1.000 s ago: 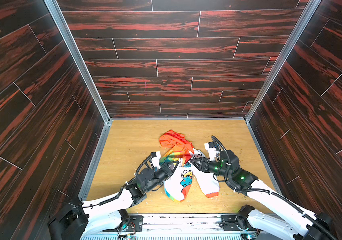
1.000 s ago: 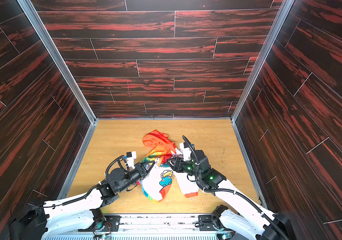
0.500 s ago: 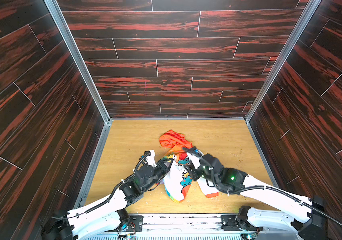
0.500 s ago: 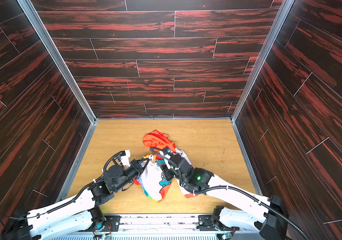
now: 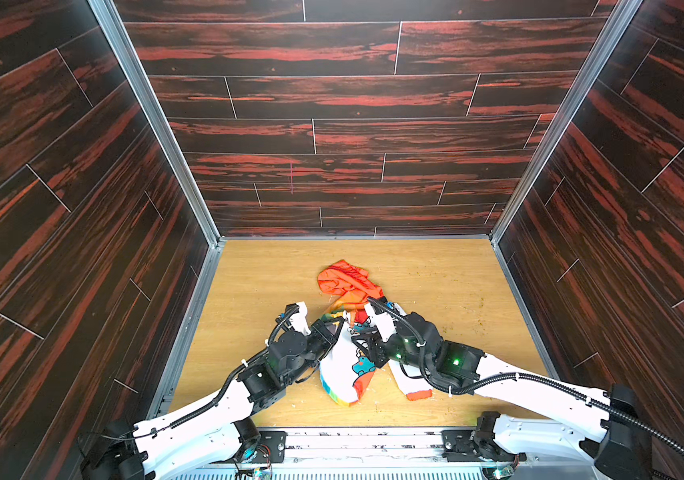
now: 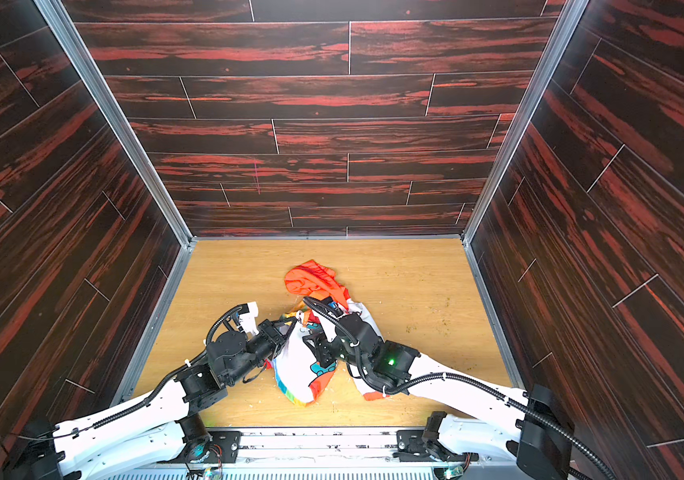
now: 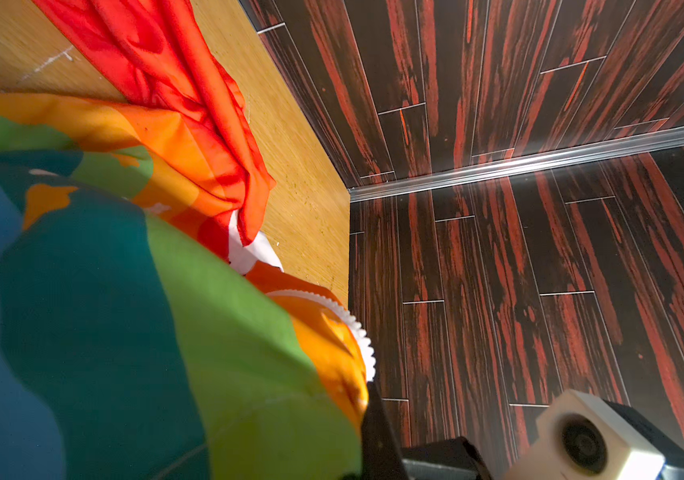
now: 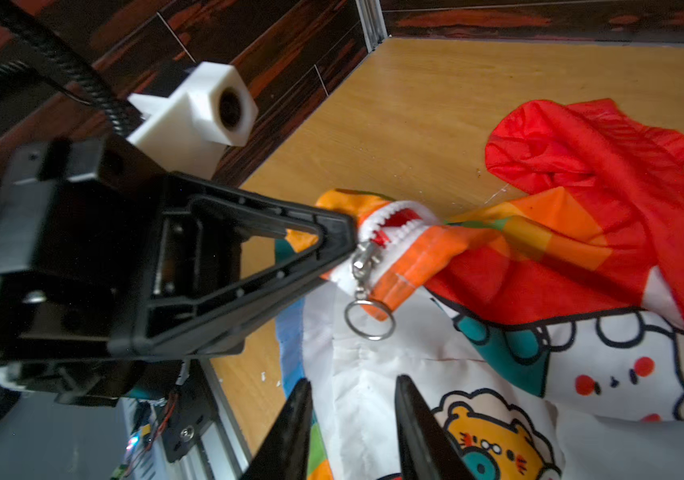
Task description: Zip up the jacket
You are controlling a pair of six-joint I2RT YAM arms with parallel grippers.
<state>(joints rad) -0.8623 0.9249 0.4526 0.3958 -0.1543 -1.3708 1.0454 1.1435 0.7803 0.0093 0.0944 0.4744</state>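
Dark red-streaked walls [image 5: 332,137] enclose a light wooden floor [image 5: 435,282].

The jacket [image 8: 581,270] is thin, smooth cloth with a faint sheen. Its zip teeth [image 8: 398,230] look like white plastic, and the slider [image 8: 364,257] and pull ring [image 8: 347,318] are shiny metal. The left claw [image 8: 348,237] and right claw [image 8: 352,397] are matt black plastic. The tabletop [image 5: 435,282] is pale matt wood, and the walls [image 5: 332,137] are dark, faintly glossy planks.

The light wooden tabletop [image 5: 273,286] carries the crumpled jacket [image 5: 342,277], lying near its middle, toward the front edge.
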